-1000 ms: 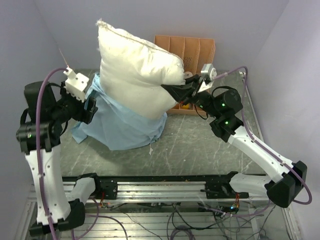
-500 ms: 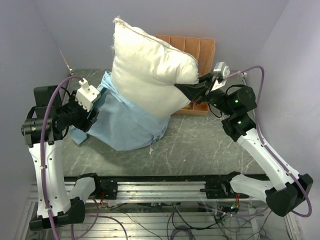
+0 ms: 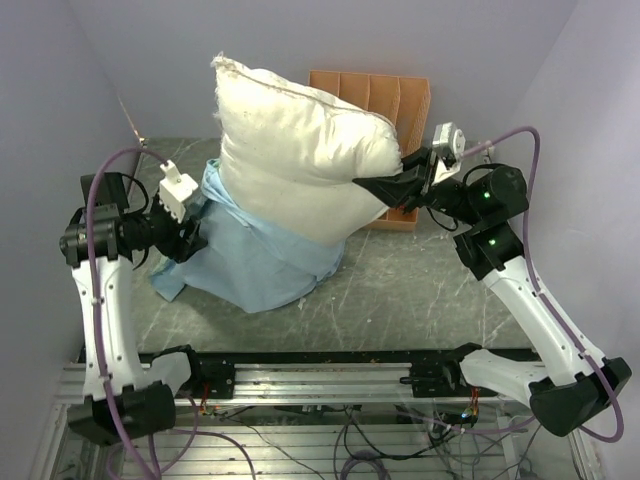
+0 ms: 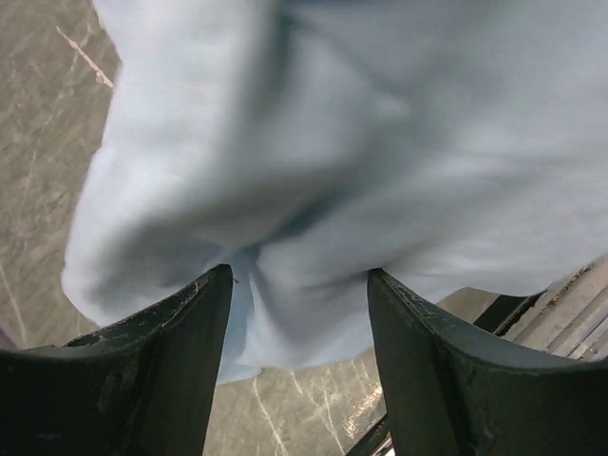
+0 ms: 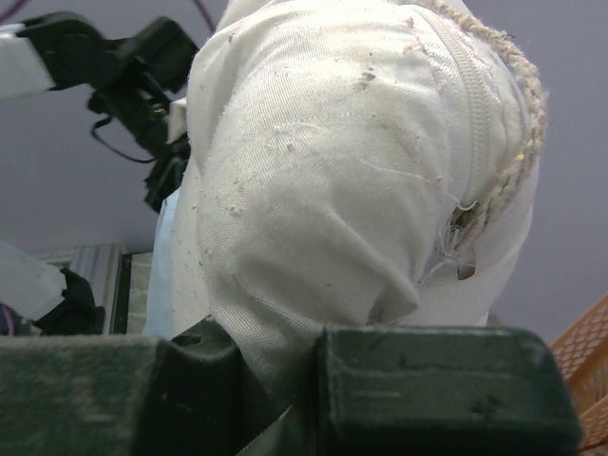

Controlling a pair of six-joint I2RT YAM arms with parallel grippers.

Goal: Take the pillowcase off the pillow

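Observation:
The off-white pillow (image 3: 290,150) hangs tilted above the table, its lower end still inside the light blue pillowcase (image 3: 250,255), which bunches on the table. My right gripper (image 3: 378,186) is shut on the pillow's right corner; the right wrist view shows cushion fabric (image 5: 332,161) pinched between the jaws (image 5: 304,351). My left gripper (image 3: 190,238) is at the pillowcase's left side. In the left wrist view it (image 4: 299,275) stands open, with a fold of blue cloth (image 4: 332,142) sagging at the fingertips, not clamped.
An orange file rack (image 3: 385,95) stands at the back behind the pillow. Lavender-grey walls close in on both sides. The marbled table (image 3: 420,290) shows in front and to the right of the cloth. A metal rail (image 3: 320,375) runs along the near edge.
The right gripper has carried the pillow's corner rightward and a little higher. The left arm has dropped and shifted along the pillowcase's left side, and about as much pillow shows above the cloth as before.

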